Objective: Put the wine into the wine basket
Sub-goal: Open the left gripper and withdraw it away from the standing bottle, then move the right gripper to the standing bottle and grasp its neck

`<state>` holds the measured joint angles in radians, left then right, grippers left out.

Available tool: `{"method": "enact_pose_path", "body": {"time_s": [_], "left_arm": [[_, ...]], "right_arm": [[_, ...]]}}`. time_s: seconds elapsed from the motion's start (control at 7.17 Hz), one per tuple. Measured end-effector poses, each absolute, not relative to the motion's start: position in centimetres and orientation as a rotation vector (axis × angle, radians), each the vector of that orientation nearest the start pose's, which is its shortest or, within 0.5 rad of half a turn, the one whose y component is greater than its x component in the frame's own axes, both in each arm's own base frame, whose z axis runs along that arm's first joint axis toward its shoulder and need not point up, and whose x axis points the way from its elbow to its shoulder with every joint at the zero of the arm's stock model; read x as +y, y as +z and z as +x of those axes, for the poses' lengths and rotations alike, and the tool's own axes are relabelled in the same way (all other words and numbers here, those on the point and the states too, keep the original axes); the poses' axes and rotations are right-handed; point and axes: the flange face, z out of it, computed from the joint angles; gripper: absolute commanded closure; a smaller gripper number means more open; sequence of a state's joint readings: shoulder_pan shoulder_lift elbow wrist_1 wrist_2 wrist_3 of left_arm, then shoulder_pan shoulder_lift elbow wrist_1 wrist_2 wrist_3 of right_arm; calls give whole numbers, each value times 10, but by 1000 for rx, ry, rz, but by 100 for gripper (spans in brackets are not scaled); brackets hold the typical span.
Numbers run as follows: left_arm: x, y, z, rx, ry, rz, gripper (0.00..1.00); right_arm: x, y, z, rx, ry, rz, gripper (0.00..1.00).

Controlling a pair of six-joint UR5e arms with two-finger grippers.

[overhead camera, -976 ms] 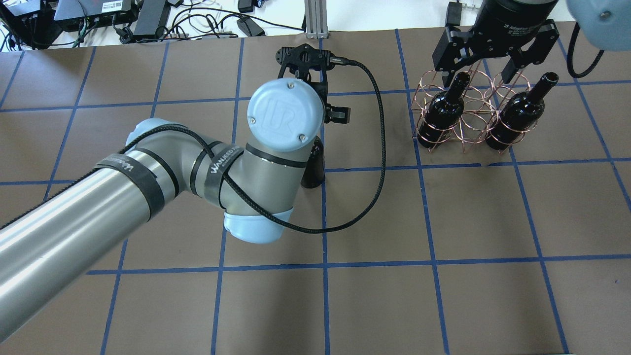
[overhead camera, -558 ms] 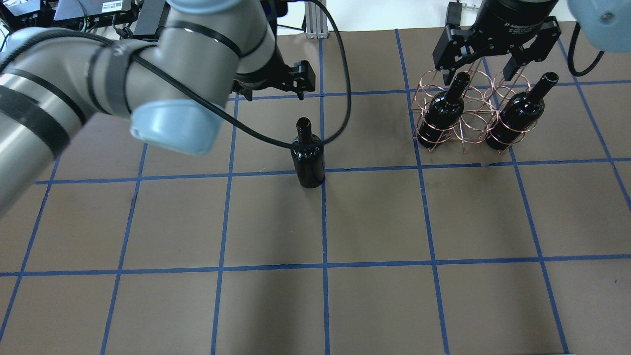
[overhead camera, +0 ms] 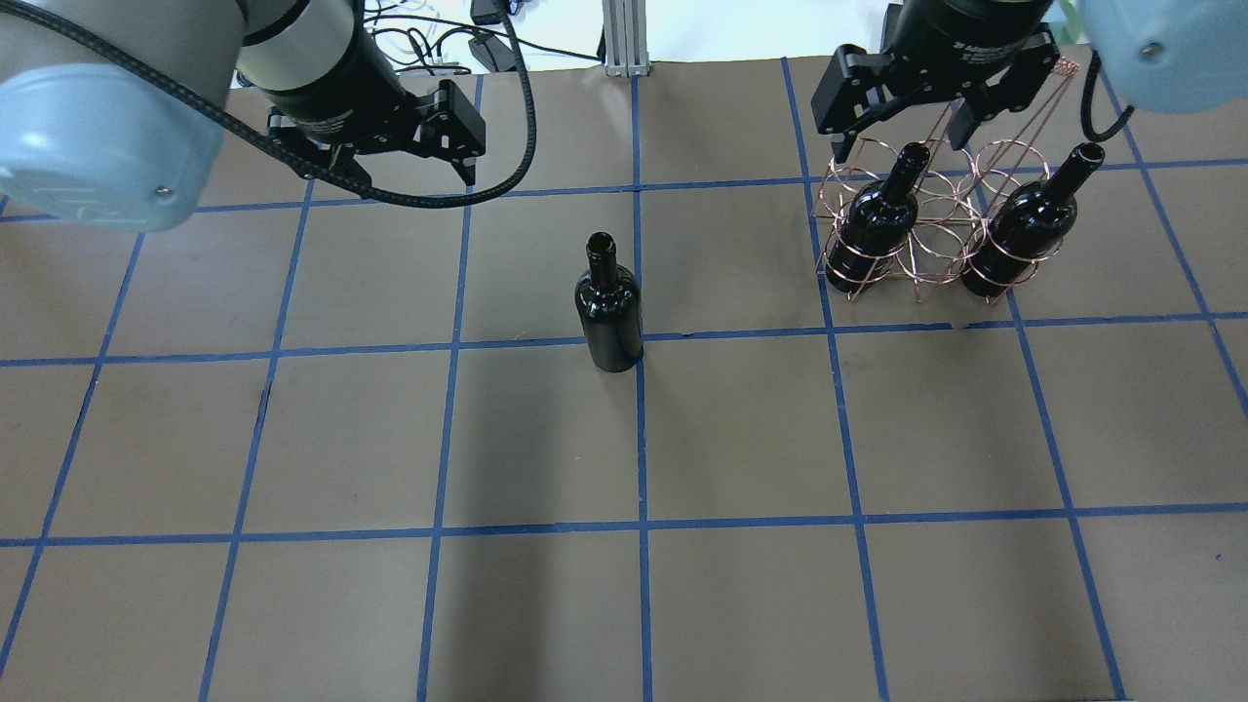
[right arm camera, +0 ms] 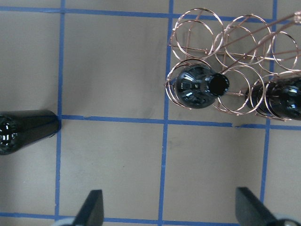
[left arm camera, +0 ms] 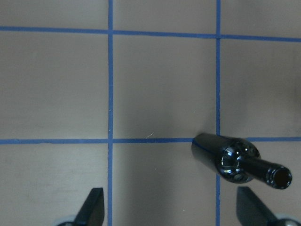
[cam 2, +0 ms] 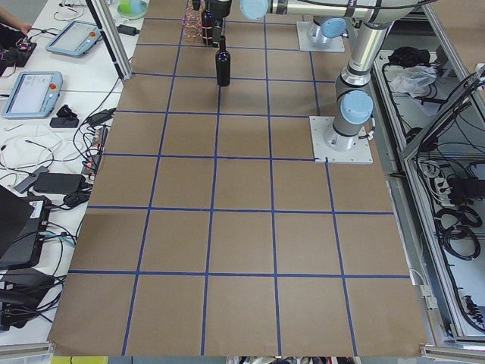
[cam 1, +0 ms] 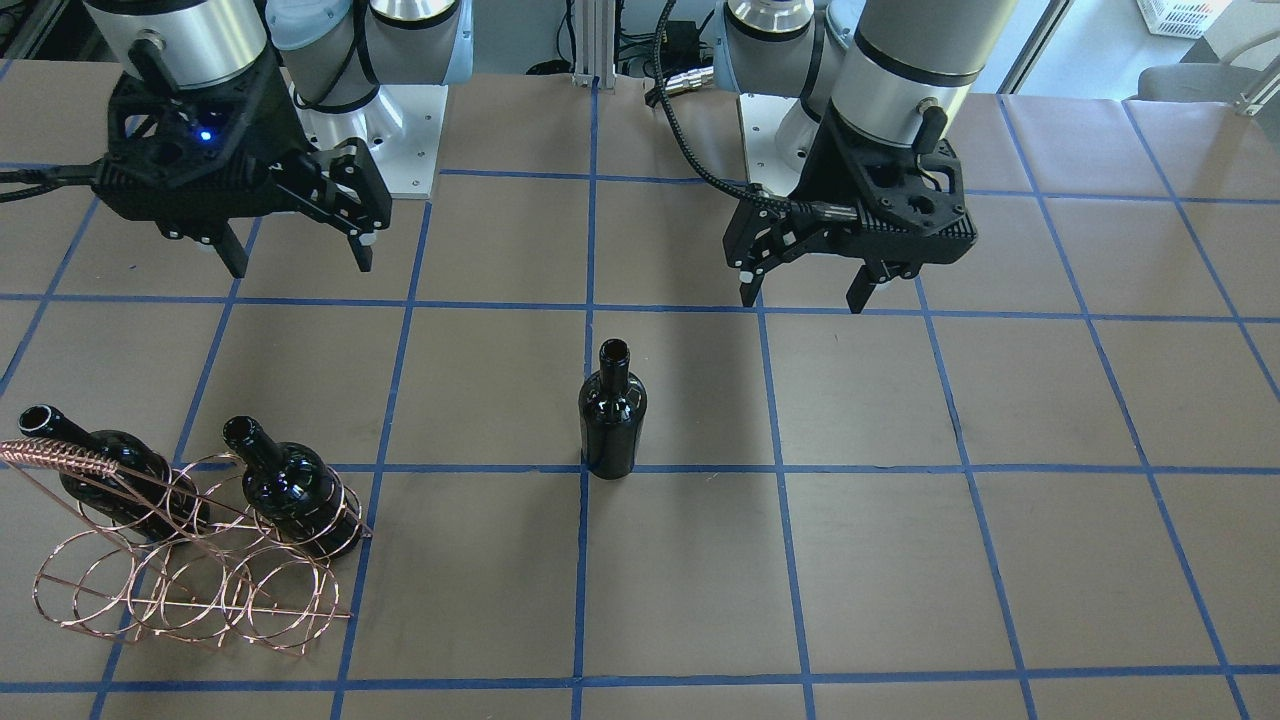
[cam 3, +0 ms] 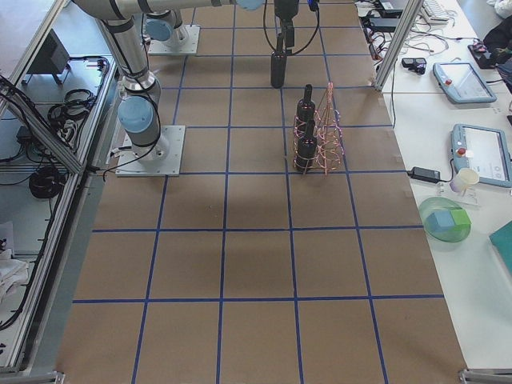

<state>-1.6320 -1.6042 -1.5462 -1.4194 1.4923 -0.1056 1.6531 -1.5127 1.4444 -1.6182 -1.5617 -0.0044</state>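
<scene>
A black-green wine bottle stands upright and alone near the table's middle; it also shows in the front view and the left wrist view. The copper wire wine basket stands at the far right and holds two look-alike bottles in its outer rings; the middle ring is bare. My left gripper is open and empty, up and to the far left of the lone bottle. My right gripper is open and empty, above the basket's left bottle.
The table is brown paper with a blue tape grid. Cables and electronics lie past the far edge, with an aluminium post at the middle. The arm bases sit on the robot's side. Monitors and tablets line the operators' bench.
My left arm has swung off the lone bottle toward the far left, leaving it uncovered and standing. My right gripper has shifted slightly left over the basket.
</scene>
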Motion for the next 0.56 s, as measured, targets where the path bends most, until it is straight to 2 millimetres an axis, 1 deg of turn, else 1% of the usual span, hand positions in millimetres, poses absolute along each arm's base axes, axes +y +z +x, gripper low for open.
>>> {"method": "enact_pose_path", "body": {"time_s": [0.14, 0.28, 0.42, 0.56], "left_arm": [[-505, 503, -155, 3220, -185, -81, 0], [-500, 504, -141, 3214, -137, -87, 0], [-496, 502, -131, 3208, -83, -68, 0], [-493, 502, -125, 3205, -54, -44, 0]], "right_arm": [[-514, 518, 206, 3109, -183, -114, 0], [-515, 509, 235, 3102, -188, -84, 0], [-517, 499, 263, 3094, -195, -47, 0], [-523, 486, 290, 3078, -209, 11, 0]]}}
